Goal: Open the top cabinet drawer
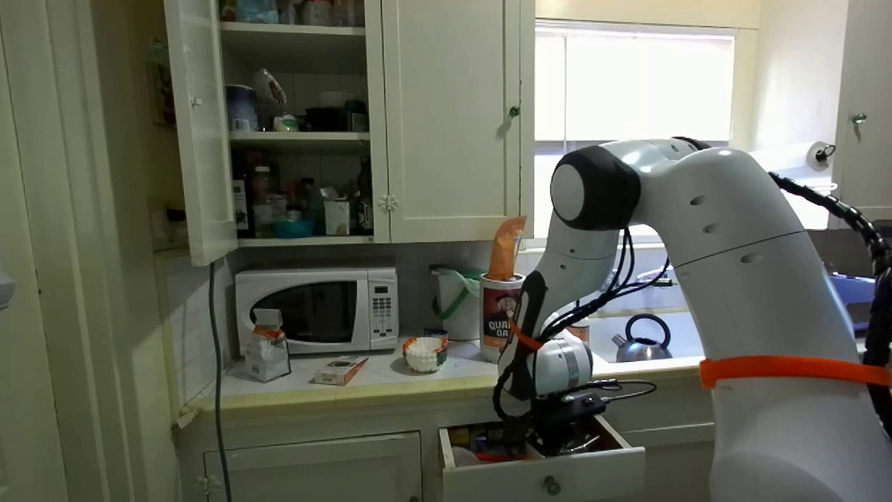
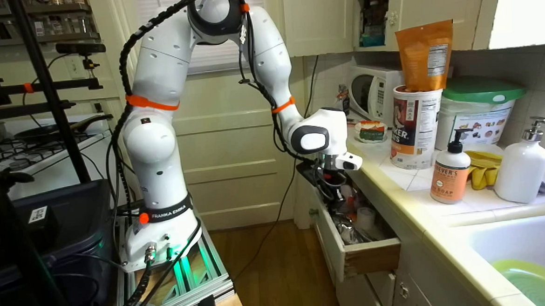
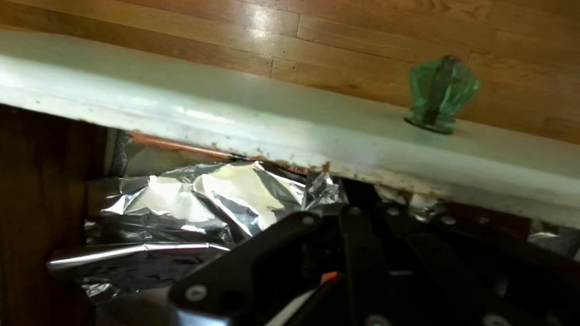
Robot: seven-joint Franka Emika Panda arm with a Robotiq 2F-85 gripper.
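Observation:
The top cabinet drawer (image 1: pixel 502 482) is cream-white and stands pulled out below the counter, with its contents showing. It also stands out from the cabinet in an exterior view (image 2: pixel 331 231). In the wrist view its front panel (image 3: pixel 204 106) crosses the picture, with a green glass knob (image 3: pixel 440 93) on its outer face. My gripper (image 3: pixel 362 192) points down into the drawer. Its fingers are together, just behind the inner side of the front panel. It shows dark inside the drawer in both exterior views (image 1: pixel 554 440) (image 2: pixel 336 197). The fingertips are partly hidden; I see nothing between them.
Crumpled foil (image 3: pixel 217 194) and other items lie in the drawer beside my gripper. The counter edge (image 2: pixel 391 188) runs close by the wrist. An oats canister (image 2: pixel 415 127) and a soap bottle (image 2: pixel 450 176) stand on the counter. An upper cupboard door (image 1: pixel 202 139) hangs open.

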